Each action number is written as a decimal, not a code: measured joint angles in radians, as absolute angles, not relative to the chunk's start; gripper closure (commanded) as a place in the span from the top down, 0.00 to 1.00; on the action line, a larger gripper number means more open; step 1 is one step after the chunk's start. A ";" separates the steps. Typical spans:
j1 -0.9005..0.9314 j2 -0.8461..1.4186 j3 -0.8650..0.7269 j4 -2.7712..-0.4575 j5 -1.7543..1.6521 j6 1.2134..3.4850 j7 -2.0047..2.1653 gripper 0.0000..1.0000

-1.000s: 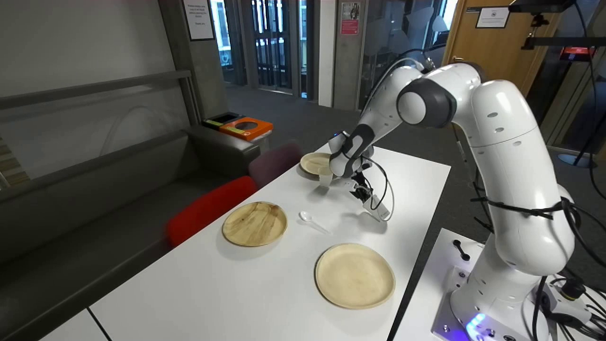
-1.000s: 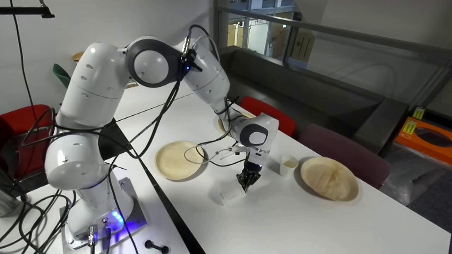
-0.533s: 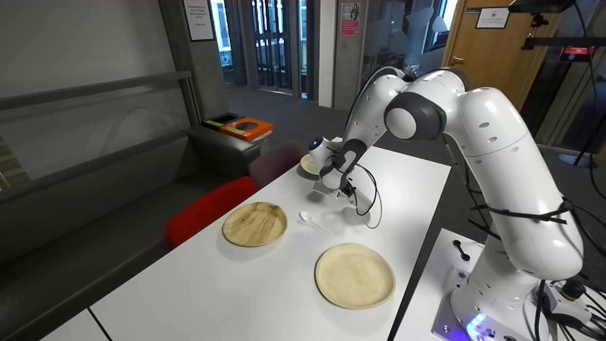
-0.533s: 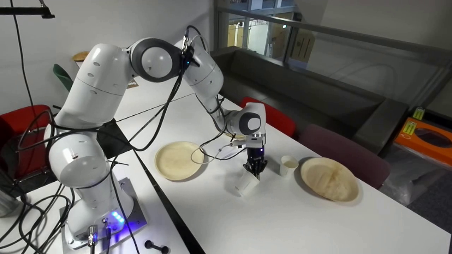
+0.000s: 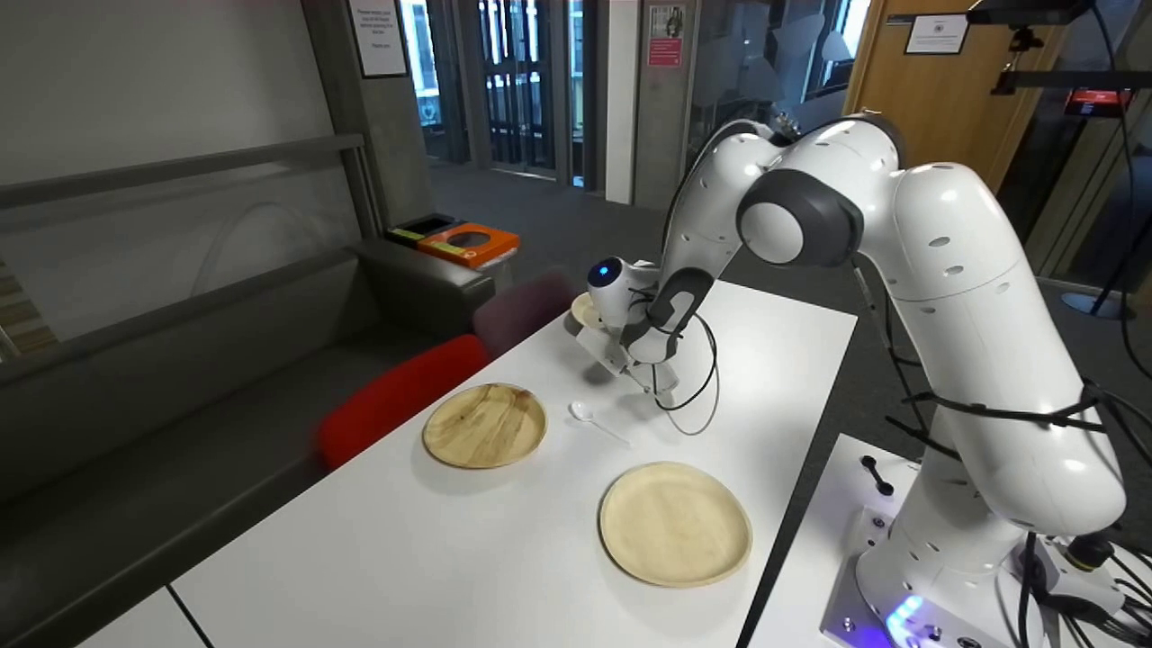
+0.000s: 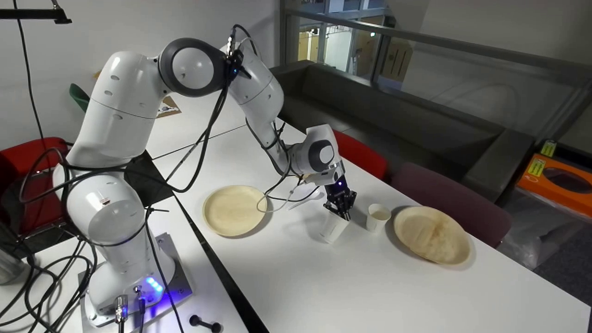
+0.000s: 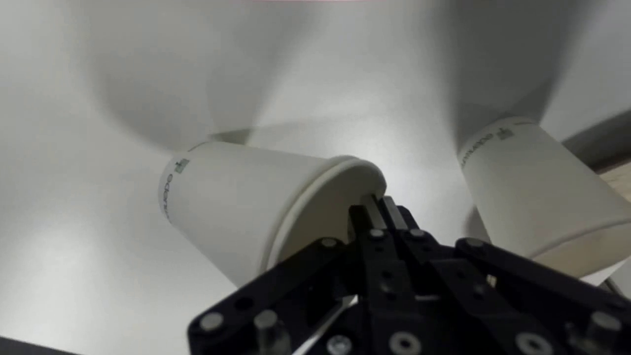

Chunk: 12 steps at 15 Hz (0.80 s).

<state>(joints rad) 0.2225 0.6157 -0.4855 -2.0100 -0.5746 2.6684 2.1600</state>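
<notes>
Robot arm [image 6: 196,69]: fills the left of an exterior view, slung with black cables [image 6: 224,94], many of which run out past the picture's edge.
Near plate [image 6: 229,210]: round, pale wood, flat on the white table [image 6: 416,296]; in an exterior view a looped cable crosses its right side.
Grained plate [image 5: 484,426]: shown whole in an exterior view; where the arm stands in front of it, only a sliver is left.
Spoon [image 5: 581,410]: white on white, near both plates, its thin handle hard to follow against the tabletop.
Held cup [image 6: 334,227]: white paper, tilted, mouth uppermost; whether its base touches the table I cannot tell. Print rings the base in the wrist view but curves away, too partial to read. In an exterior view the arm hides all but a pale patch.
Gripper [image 7: 381,201]: closed, tips together on the held cup's rim, one inside the mouth, one outside; the wall pinched between them is too thin to make out, and the black linkage covers part of the opening.
Standing cup [image 6: 378,218]: upright on the table, just beside the gripper; in the wrist view the linkage and the right edge cut into its mouth.
Far plate [image 6: 430,235]: pale with a brownish patch; mostly behind the arm in an exterior view, a mere corner in the wrist view.
Bin top [image 6: 555,182]: orange with a round hole, cut off by an exterior view's edge.
</notes>
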 measured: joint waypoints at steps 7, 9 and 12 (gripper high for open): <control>0.258 0.433 -0.548 -2.247 -0.581 3.029 2.237 0.01; 0.299 0.401 -0.608 -2.294 -0.602 3.107 2.270 0.01; 0.341 0.381 -0.665 -2.335 -0.607 3.160 2.281 0.01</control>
<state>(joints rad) 0.3407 0.3814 -0.6651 -2.3353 -0.6066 3.1595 2.2815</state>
